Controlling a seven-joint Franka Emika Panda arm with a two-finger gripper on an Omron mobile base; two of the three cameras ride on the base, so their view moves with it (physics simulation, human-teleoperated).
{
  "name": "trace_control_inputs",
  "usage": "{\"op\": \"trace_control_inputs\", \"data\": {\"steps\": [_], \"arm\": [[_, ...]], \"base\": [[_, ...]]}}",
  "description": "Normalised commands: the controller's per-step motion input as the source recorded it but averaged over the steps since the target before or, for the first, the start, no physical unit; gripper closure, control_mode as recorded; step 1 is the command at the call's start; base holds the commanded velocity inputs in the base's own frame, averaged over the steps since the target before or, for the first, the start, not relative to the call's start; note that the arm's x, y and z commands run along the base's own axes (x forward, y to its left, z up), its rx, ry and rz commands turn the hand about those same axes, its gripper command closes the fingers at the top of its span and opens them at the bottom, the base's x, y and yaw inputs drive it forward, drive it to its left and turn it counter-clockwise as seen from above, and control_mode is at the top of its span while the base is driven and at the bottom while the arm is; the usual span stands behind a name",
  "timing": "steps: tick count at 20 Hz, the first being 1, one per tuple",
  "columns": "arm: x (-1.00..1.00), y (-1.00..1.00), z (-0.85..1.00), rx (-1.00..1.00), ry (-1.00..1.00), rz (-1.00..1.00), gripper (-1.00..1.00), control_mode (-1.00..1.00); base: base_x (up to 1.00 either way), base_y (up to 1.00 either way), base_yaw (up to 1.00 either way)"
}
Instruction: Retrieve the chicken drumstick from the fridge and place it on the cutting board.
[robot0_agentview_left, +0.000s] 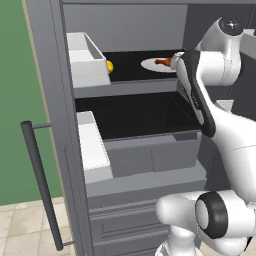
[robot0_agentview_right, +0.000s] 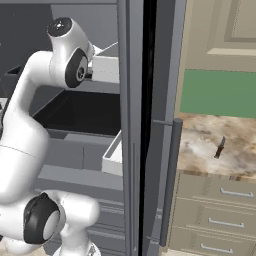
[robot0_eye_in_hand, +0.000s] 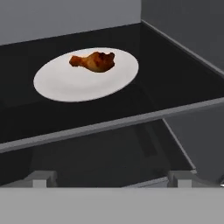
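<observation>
On fridge shelf: plate w/ drumstick.

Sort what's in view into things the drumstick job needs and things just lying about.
Needed:
- drumstick, lying on the plate
- fridge, door open
- claw, open, short of the shelf

Lying about:
- plate, on the upper black shelf
- yellow fruit, at the shelf's left end
- door bins
- counter, beside the fridge
</observation>
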Motion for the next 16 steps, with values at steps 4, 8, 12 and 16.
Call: {"op": "trace_control_inputs", "data": {"steps": [4, 8, 12, 16], "arm": [[0.53, -0.03, 0.11, 0.00, 0.14, 0.03, -1.00, -1.00], [0.27, 0.00, -0.10, 0.00, -0.01, 0.01, -1.00, -1.00], [0.30, -0.01, -0.22, 0.00, -0.04, 0.00, -1.00, -1.00], [0.50, -0.08, -0.01, 0.00, 0.00, 0.00, -1.00, -1.00]], "base": [[0.00, 0.00, 0.00], [0.00, 0.00, 0.00], [0.00, 0.00, 0.00], [0.00, 0.00, 0.00]]}}
